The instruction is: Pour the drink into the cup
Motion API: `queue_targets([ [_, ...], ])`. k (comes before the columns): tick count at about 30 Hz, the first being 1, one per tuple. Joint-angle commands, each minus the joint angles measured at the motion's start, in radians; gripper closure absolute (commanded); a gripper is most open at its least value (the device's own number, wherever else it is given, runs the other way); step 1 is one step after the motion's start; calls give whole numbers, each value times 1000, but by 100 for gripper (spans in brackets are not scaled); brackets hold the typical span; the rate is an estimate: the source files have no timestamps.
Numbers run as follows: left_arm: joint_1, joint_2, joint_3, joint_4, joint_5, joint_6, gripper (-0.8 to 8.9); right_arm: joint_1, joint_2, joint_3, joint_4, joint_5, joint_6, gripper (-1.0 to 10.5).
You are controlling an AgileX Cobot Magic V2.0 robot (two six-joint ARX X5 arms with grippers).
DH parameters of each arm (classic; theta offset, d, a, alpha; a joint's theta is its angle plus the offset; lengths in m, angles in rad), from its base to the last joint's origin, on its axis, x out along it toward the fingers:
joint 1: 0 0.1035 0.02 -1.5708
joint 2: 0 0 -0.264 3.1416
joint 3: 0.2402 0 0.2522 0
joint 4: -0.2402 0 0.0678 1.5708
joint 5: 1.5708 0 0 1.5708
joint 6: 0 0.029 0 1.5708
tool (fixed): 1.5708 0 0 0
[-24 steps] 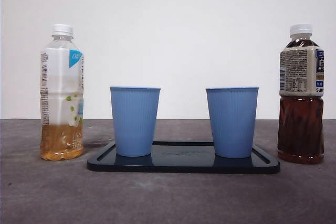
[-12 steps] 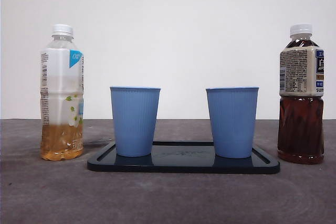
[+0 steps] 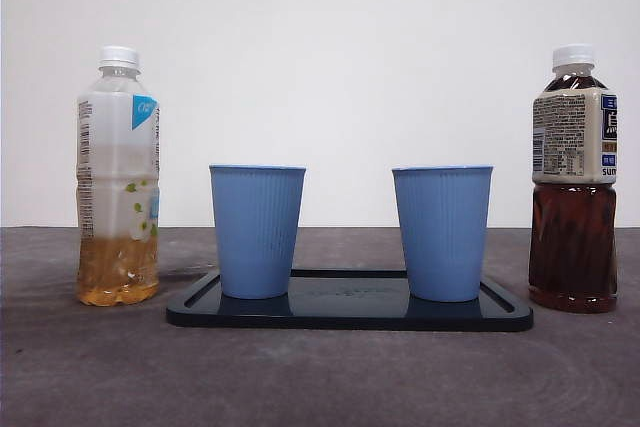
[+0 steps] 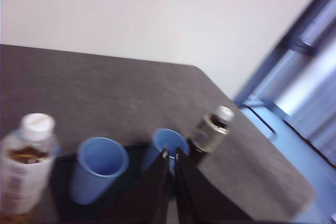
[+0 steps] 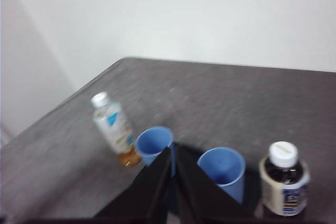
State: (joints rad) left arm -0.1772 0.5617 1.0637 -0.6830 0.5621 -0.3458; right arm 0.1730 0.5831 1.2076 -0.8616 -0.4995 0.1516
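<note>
A: Where is the drink?

B: Two capped bottles stand on the desk (image 3: 90,367): a pale tea bottle (image 3: 118,177) at the frame's left, a dark tea bottle (image 3: 574,182) at the right. Between them a black tray (image 3: 350,315) carries the left blue cup (image 3: 256,231) and right blue cup (image 3: 442,232), both upright.

A: The step?

B: Reaching, I judge. Grip a bottle mid-body; the cap must come off before tipping.

A: The arms?

B: High above. The left tool (image 4: 171,153) and right tool (image 5: 173,148) have jaws nearly together, holding nothing.
</note>
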Motion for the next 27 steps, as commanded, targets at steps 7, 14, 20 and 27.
queue_targets([
  [7,-53,74,68,-61,146,163,797,99,33,35,-55,-36,-112,935],
  [14,-55,72,68,-52,142,182,738,100,34,35,-60,-24,-113,898],
  [20,-55,74,68,-51,141,202,348,100,37,35,-60,-23,-110,535],
  [27,-55,74,68,-50,141,203,280,100,37,35,-60,-24,-79,392],
])
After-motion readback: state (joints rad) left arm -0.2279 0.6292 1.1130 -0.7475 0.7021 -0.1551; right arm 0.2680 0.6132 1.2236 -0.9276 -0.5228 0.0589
